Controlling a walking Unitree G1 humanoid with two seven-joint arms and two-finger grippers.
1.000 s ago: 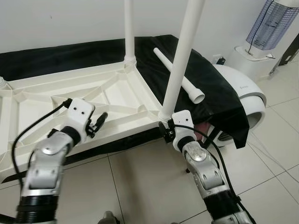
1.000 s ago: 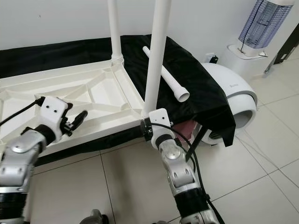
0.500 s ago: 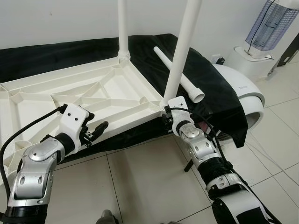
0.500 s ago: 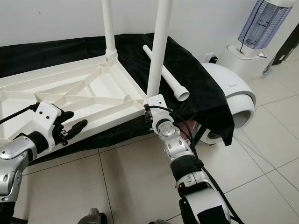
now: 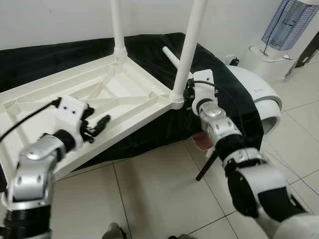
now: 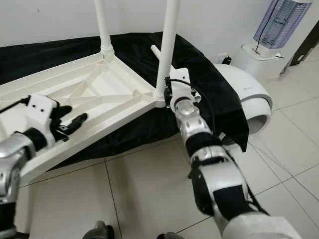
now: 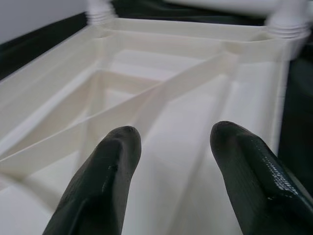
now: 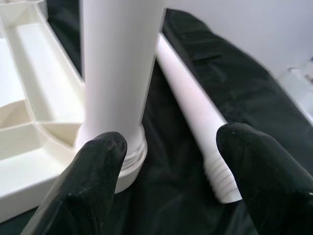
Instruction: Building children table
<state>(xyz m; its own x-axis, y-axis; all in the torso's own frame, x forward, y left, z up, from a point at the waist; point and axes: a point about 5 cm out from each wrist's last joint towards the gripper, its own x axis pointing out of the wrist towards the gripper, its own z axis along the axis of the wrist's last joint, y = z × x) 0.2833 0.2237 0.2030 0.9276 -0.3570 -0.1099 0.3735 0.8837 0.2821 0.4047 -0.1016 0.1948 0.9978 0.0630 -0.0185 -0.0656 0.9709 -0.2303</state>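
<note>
Two released end effectors: right end effector [image 8: 168, 171] beside table leg [image 8: 120, 63], left end effector [image 7: 171, 166] over tabletop [image 7: 195, 98].

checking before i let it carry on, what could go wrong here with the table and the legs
1. The right claw is open beside the near upright leg, not gripping it. A nudge could tilt or loosen that leg in its socket.
2. The spare leg lies loose on the black cloth right behind that claw. A sweep of the arm might roll it off.
3. The upside-down tabletop looks tilted, and the left claw hovers open over its ribs. A push there may slide it.
</note>
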